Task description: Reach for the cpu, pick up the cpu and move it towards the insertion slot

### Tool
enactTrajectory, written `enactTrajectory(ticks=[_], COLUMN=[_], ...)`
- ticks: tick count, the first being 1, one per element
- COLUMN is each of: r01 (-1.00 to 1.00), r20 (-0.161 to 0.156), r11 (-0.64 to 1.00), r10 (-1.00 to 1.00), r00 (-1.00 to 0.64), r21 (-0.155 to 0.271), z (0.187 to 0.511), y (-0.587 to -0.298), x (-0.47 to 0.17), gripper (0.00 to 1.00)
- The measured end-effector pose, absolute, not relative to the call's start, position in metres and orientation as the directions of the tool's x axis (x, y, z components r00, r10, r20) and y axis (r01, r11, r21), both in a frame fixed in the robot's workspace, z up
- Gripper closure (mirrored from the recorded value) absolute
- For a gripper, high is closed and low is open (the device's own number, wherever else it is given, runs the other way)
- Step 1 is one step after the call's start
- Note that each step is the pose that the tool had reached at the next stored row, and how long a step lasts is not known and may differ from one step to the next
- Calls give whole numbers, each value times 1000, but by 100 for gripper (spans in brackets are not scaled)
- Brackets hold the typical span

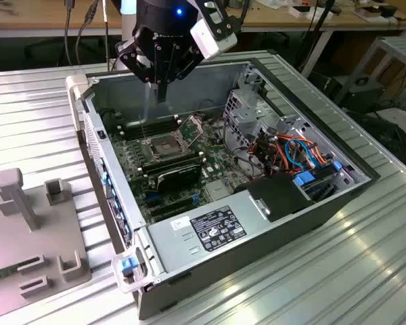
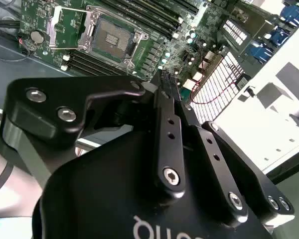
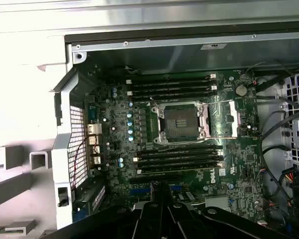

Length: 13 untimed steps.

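At the exterior view's left, one grey fixture plate (image 1: pixel 27 237) with raised blocks lies on the ribbed metal table (image 1: pixel 365 271), beside the open case (image 1: pixel 88 128).

Over the case's back part hangs the one gripper (image 1: pixel 161 99), tips pointing down at the board and well clear of it. In the second wrist view the gripper (image 2: pixel 168 82) has its two fingers (image 2: pixel 163 107) drawn together until the tips meet, or nearly so. No cpu sits pinched between them. The tips touch nothing else.

Just below the gripper in the exterior view sits the one socket (image 1: pixel 164 145), a silvery frame around a dark, uncovered centre. In both wrist views the socket (image 3: pixel 181 123) (image 2: pixel 112 37) lies apart from the fingertips. Two banks of long black memory slots (image 3: pixel 172 87) flank it, one on each side.

Next comes the socket's one retention plate (image 1: pixel 191 127), swung up and open; the first wrist view shows it (image 3: pixel 222 117) folded away beside the frame. One coin cell (image 3: pixel 241 90) sits near it.

Further right stand one power supply box (image 1: pixel 216 233) bearing one label, one metal drive cage (image 1: pixel 247 112), and a bundle of orange and blue cables (image 1: pixel 294 152).
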<state>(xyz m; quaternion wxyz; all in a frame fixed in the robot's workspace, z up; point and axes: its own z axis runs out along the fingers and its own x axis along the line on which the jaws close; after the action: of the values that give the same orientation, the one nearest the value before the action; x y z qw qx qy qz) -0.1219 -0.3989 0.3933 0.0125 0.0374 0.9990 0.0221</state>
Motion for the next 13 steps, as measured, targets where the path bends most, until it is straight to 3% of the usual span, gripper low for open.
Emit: enactTrajectory(ticks=[13], r01=[74], r20=[-23], r11=[996], r10=[75], r00=[-997], r21=[45], z=[393], y=[-399], x=[-126], gripper=[89])
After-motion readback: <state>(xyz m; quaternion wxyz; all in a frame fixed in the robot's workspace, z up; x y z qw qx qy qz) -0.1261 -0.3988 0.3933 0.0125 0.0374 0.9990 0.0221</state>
